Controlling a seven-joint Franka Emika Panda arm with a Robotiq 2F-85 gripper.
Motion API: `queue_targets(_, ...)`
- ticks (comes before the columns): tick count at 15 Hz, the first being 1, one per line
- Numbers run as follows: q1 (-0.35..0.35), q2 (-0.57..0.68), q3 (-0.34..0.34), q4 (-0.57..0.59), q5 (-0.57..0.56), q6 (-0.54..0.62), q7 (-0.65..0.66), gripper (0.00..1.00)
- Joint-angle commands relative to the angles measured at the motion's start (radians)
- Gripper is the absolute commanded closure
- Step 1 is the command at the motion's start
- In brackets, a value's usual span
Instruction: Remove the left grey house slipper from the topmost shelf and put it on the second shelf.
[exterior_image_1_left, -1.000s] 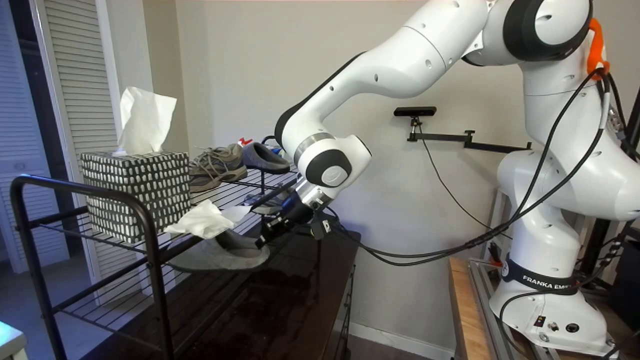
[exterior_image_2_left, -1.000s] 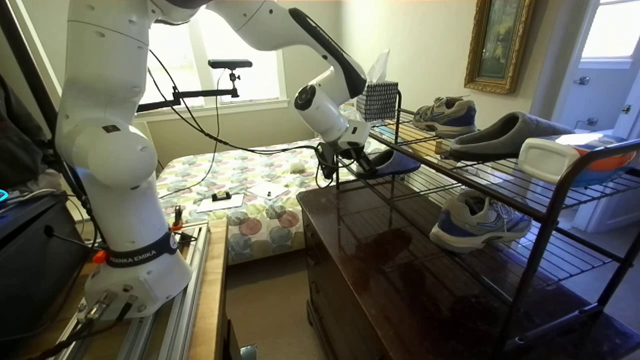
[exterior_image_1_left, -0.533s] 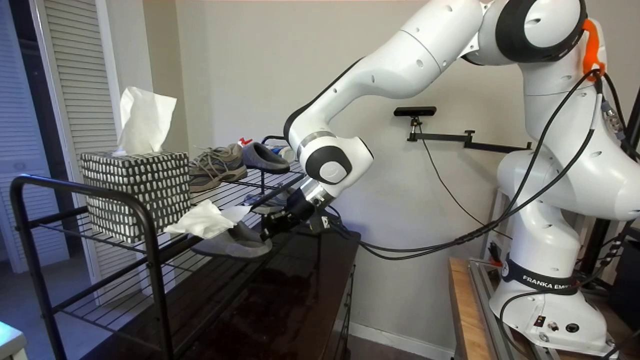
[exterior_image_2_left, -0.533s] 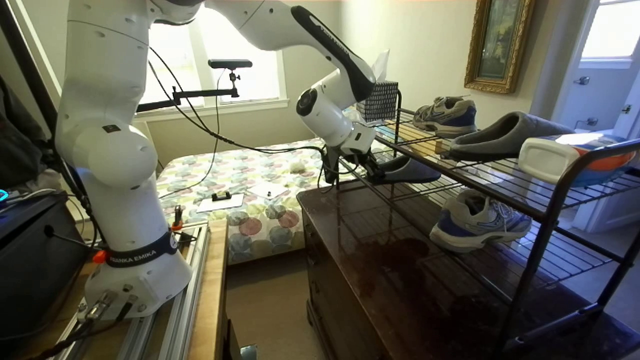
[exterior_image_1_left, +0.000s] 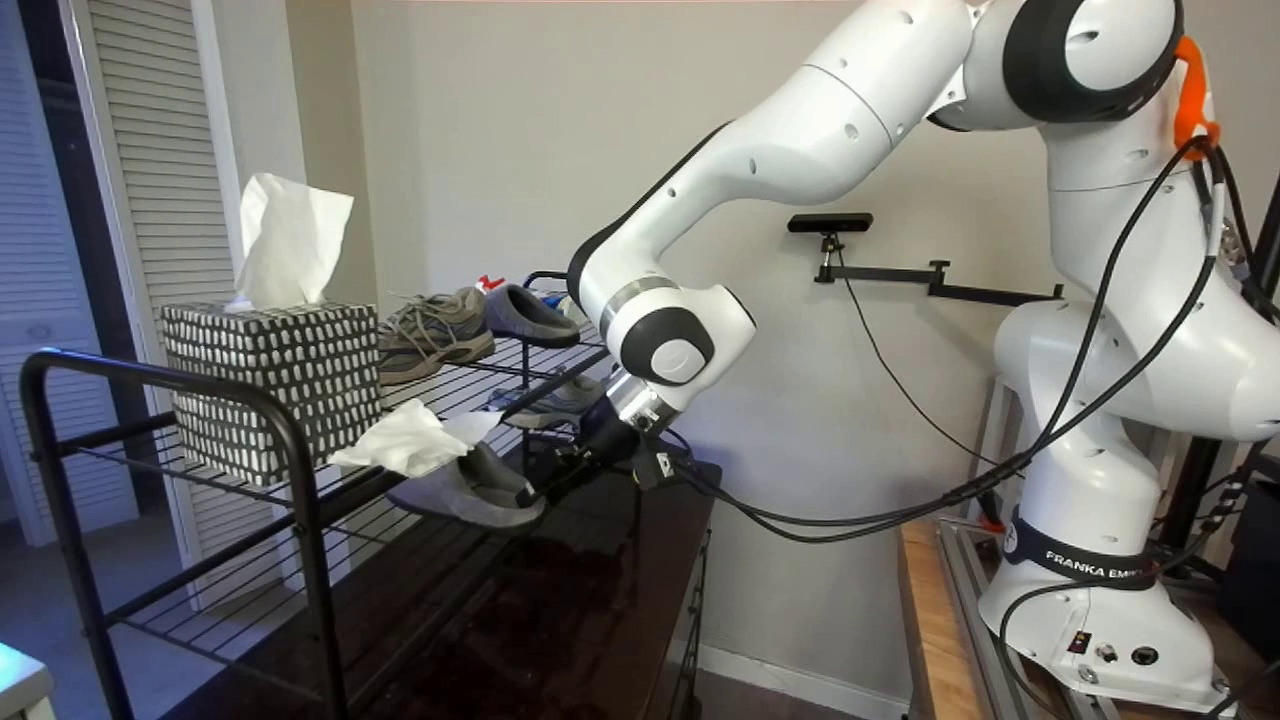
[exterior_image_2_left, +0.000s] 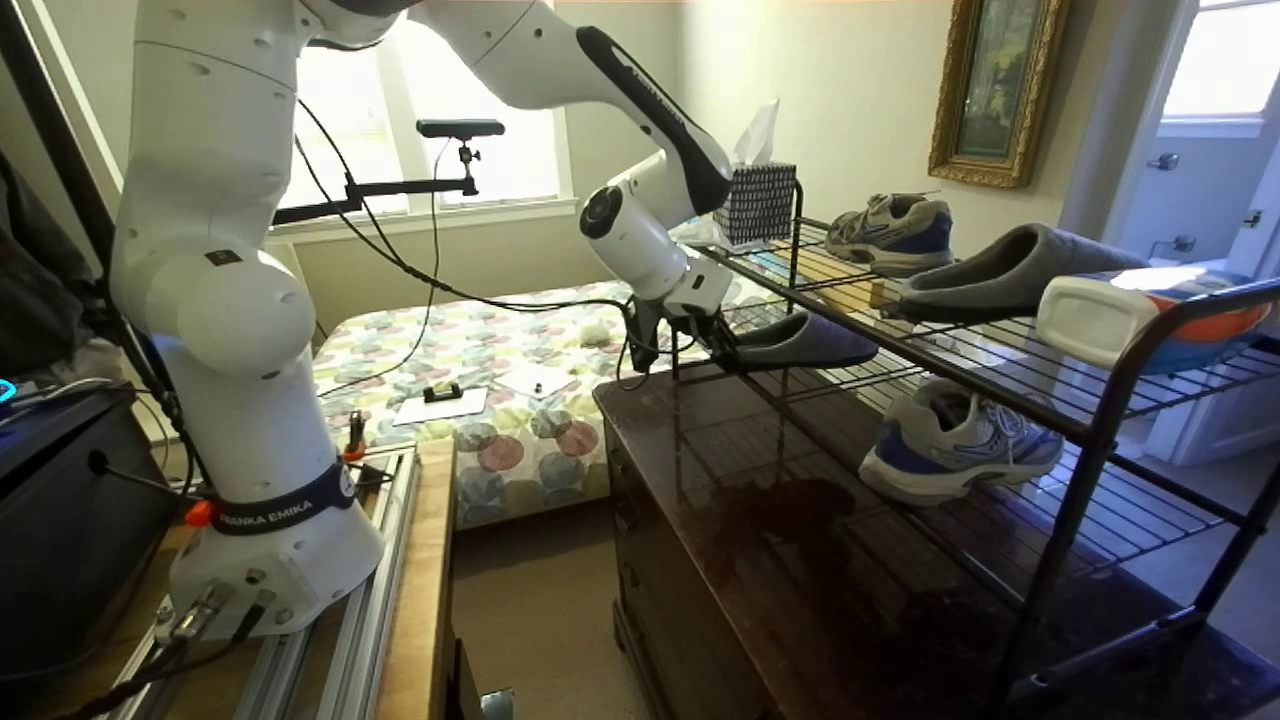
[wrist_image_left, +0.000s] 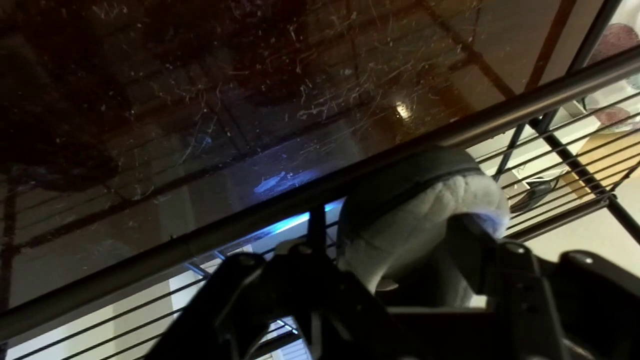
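The left grey house slipper (exterior_image_1_left: 455, 497) lies at second-shelf height under the topmost shelf (exterior_image_2_left: 870, 327), its heel outward at the second shelf's front bar (wrist_image_left: 240, 217). In the wrist view the pale-lined heel opening of the slipper (wrist_image_left: 390, 225) faces me. My gripper (exterior_image_1_left: 535, 485) is at the heel, also in an exterior view, gripper (exterior_image_2_left: 728, 350). Its dark fingers (wrist_image_left: 470, 245) stand well apart in the wrist view, one over the opening, the other by the heel's left side; any remaining contact is hard to tell. Another grey slipper (exterior_image_2_left: 1020, 270) sits on the topmost shelf.
Topmost shelf: a patterned tissue box (exterior_image_1_left: 270, 390), a loose white tissue (exterior_image_1_left: 410, 440) hanging over the edge above the slipper, a sneaker (exterior_image_2_left: 890, 235) and a white-and-blue container (exterior_image_2_left: 1150, 315). Another sneaker (exterior_image_2_left: 955, 440) stands on the second shelf. Below is a dark dresser top (exterior_image_2_left: 720, 480).
The slipper has moved farther in over the second shelf, its toe now under the topmost shelf. The gripper's fingers have spread from their grip on the heel, and the wrist has drawn slightly back.
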Motion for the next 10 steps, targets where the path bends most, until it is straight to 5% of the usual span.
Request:
queue_targets(1,0.068,-0.068,-0.077,-0.053,0.047,0.033,-0.089,0.03)
queue_targets(5,0.142,-0.149,-0.152,-0.132,0.007,0.034,-0.203,0.00)
queue_targets(10,0.064,-0.284,0.063,-0.390,-0.241,0.064,-0.086,0.00)
